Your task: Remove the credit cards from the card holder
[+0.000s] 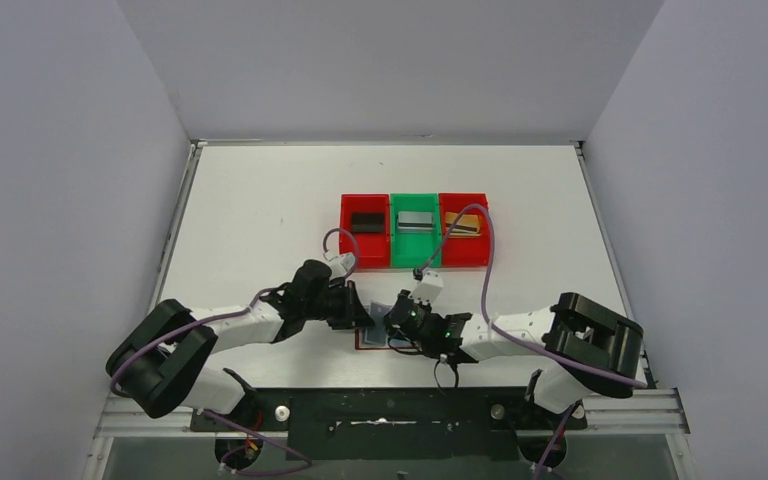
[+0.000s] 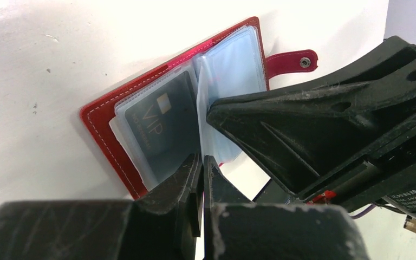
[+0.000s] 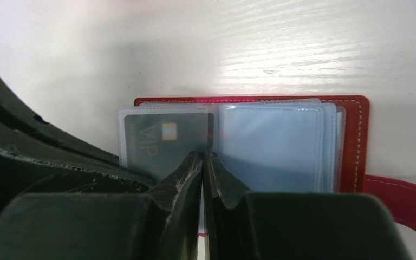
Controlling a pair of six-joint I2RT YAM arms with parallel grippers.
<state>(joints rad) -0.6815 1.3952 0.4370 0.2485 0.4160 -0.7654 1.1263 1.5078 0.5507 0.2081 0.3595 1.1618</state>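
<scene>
The dark red card holder (image 1: 365, 343) lies open on the table between my two arms. In the left wrist view its red cover (image 2: 100, 124) shows, with a dark "VIP" credit card (image 2: 165, 122) inside a clear sleeve on the left page. My left gripper (image 2: 201, 160) is shut on the edge of a sleeve page that stands upright at the fold. My right gripper (image 3: 202, 155) is shut, with its tips at the fold by the same card (image 3: 162, 138). I cannot tell whether it pinches anything. The right-hand sleeves look empty.
Three bins stand in a row behind the holder: a red bin (image 1: 345, 235) with a black card (image 1: 367, 221), a green bin (image 1: 396, 250) with a silver card (image 1: 415, 221), and a red bin (image 1: 482, 240) with a gold card (image 1: 463, 222). The clasp tab (image 2: 292, 60) sticks out sideways.
</scene>
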